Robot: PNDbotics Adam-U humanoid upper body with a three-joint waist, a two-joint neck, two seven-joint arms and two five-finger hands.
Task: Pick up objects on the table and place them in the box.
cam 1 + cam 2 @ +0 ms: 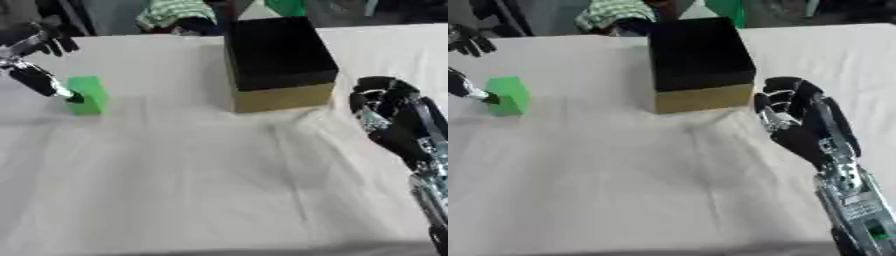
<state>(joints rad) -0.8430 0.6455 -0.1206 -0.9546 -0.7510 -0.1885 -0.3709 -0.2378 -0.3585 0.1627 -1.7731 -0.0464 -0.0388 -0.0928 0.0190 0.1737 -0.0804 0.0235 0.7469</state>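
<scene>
Left eye view shows the robot's left hand [39, 55] at the far left of the white cloth-covered table [201, 185], thumb tip touching the near-left face of the small green block [88, 95] and the other fingers spread above it, not yet closed round it. The block sits on the cloth, well apart from the black open-topped box with tan lower band [278, 60], which stands centre-far. The right hand [798, 120] idles at the right, fingers curled, holding nothing. Judged step: grasp approach. Next move calls for closing on the block, lifting, and carrying it right over the box.
</scene>
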